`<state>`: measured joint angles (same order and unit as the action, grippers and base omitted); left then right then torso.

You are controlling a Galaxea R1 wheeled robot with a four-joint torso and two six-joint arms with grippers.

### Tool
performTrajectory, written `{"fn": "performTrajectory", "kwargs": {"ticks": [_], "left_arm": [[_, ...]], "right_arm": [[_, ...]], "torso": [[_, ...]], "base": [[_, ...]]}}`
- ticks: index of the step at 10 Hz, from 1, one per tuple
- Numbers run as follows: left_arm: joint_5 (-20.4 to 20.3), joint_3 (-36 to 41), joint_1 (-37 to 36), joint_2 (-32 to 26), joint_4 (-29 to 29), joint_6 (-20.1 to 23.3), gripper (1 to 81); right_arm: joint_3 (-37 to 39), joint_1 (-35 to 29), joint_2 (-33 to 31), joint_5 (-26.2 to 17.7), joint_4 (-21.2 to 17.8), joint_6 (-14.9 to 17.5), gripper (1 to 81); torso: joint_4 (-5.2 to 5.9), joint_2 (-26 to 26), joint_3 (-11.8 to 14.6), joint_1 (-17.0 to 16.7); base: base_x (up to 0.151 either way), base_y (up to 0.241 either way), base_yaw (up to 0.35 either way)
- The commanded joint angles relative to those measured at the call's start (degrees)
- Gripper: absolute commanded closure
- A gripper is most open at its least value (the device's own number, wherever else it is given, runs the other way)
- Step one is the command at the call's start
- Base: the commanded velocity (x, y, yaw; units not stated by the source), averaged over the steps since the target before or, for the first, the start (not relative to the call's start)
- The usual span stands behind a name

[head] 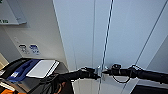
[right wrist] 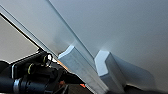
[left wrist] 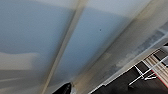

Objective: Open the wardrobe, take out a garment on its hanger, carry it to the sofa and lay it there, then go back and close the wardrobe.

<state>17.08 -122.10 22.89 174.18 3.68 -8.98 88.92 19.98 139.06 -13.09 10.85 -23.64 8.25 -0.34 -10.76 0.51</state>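
Filling the head view from twelve o'clock down to six, the wardrobe (head: pixel 85 37) stands with both white doors meeting at a thin seam. At about six o'clock the left gripper (head: pixel 96 73) and right gripper (head: pixel 105 72) reach the two pale handles (right wrist: pixel 75 62) from either side; whether either claw is open or clamped, I cannot tell. A row of waste bins with black, blue and white lids stands at eight o'clock.

The wardrobe (head: pixel 82 32) has smooth, matt white doors with pale, smooth handles (right wrist: pixel 75 65), while the arms (head: pixel 75 74) look matt black.
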Motion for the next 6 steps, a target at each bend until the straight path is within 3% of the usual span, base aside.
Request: {"fn": "performTrajectory", "kwargs": {"ticks": [1, 6], "left_arm": [[0.1, -3.3, -9.5, 5.5, 1.3, 0.7, 1.0], [-0.1, -9.8, -9.2, 10.8, 5.6, 0.7, 1.0]], "right_arm": [[-3.1, -9.2, 0.3, 0.6, -0.1, -0.3, 1.0], [-4.6, -8.7, 0.3, 1.1, -0.2, -0.4, 1.0]], "torso": [[0.0, 0.0, 0.0, 0.0], [0.0, 0.0, 0.0, 0.0]], "base": [[0.0, 0.0, 0.0], [0.0, 0.0, 0.0]]}}
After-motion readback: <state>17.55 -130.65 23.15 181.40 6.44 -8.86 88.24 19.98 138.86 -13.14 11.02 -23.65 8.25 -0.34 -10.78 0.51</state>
